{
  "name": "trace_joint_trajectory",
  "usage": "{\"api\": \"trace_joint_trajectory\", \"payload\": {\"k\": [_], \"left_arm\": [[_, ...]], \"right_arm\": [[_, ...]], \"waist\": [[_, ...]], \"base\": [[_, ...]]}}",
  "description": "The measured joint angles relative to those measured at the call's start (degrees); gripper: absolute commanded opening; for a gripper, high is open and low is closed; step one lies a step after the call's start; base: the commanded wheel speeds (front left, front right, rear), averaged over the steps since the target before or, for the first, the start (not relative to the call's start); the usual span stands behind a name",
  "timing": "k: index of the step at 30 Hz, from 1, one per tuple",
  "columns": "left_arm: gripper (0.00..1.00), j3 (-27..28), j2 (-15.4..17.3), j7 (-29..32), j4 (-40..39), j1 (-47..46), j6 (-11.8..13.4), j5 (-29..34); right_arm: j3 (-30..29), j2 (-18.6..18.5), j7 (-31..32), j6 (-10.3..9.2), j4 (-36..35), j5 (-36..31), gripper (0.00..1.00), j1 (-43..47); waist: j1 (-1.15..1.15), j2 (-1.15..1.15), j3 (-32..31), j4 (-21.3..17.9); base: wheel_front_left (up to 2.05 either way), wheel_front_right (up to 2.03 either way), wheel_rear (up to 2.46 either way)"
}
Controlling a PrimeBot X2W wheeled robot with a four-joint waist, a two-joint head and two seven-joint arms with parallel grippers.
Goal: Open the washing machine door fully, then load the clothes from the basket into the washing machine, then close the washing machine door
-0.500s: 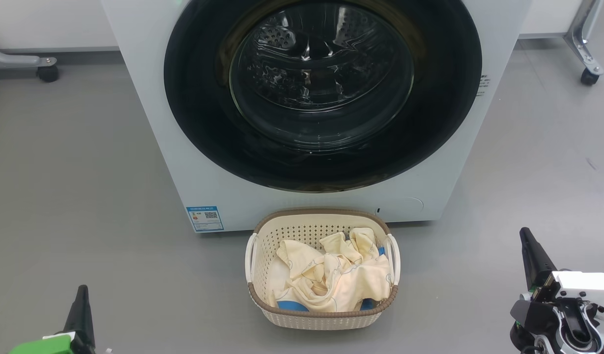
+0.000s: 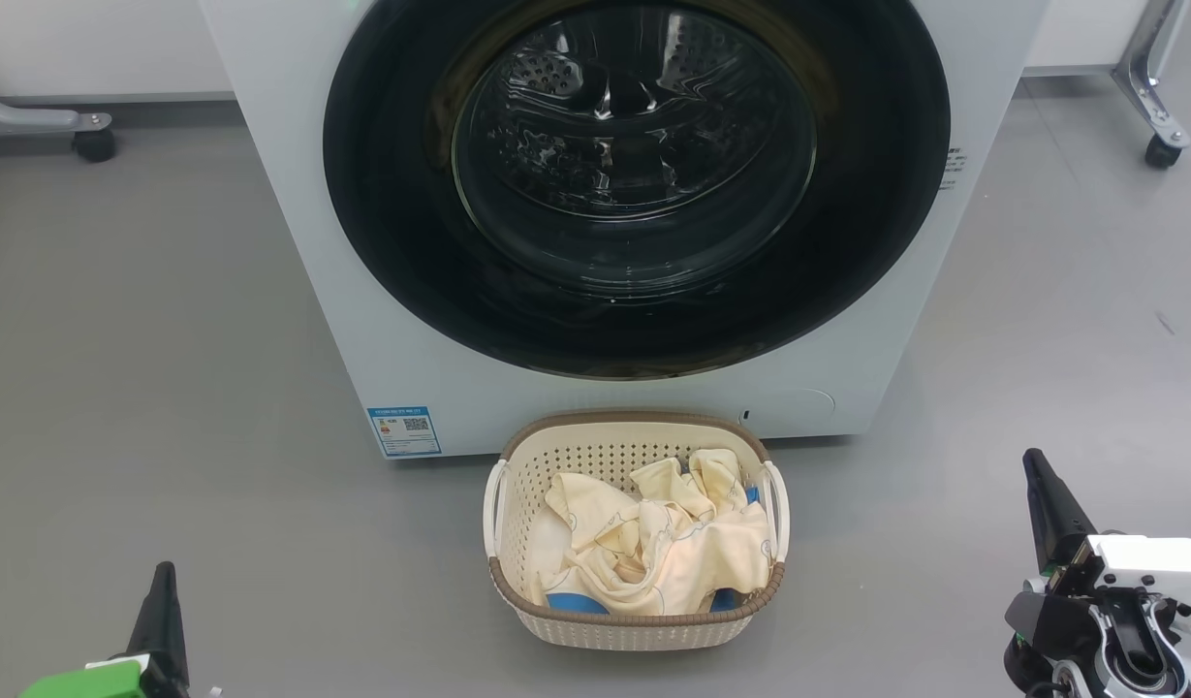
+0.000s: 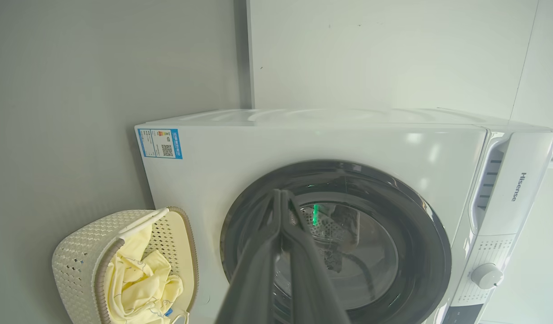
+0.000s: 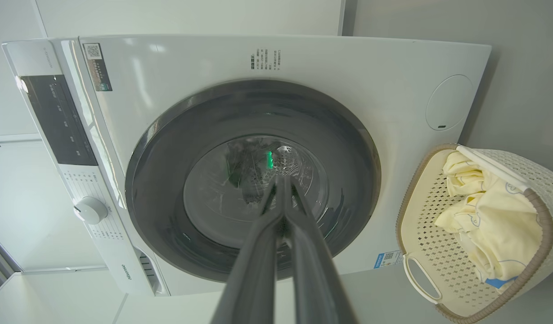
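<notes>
The white washing machine (image 2: 295, 242) stands ahead with its round black-rimmed door (image 2: 391, 233) closed flat against the front. On the floor right before it sits the cream basket (image 2: 634, 628), holding crumpled pale yellow clothes (image 2: 653, 553) with blue trim. My left gripper (image 2: 161, 582) is low at the lower left, shut and holding nothing. My right gripper (image 2: 1036, 465) is at the lower right, shut and holding nothing too. In the left wrist view the shut fingertips (image 3: 278, 194) point at the door (image 3: 420, 234). In the right wrist view the shut fingertips (image 4: 280, 179) point at the door glass (image 4: 213, 198), basket (image 4: 420, 216) to the right.
Grey floor (image 2: 149, 368) spreads on both sides of the machine. A wheeled metal leg (image 2: 1152, 107) stands at the back right and another caster (image 2: 93, 143) at the back left. The control panel with a white knob (image 4: 91, 209) lies above the door.
</notes>
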Motion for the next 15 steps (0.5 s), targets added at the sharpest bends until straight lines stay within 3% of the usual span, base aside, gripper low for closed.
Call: {"api": "trace_joint_trajectory", "payload": {"k": [15], "left_arm": [[0.0, 0.21, -0.07, 0.01, 0.02, -0.01, 0.0, 0.01]], "right_arm": [[-0.12, 0.12, 0.01, -0.01, 0.0, -0.01, 0.0, 0.0]], "waist": [[0.0, 0.0, 0.0, 0.0]], "base": [[0.0, 0.0, 0.0]]}}
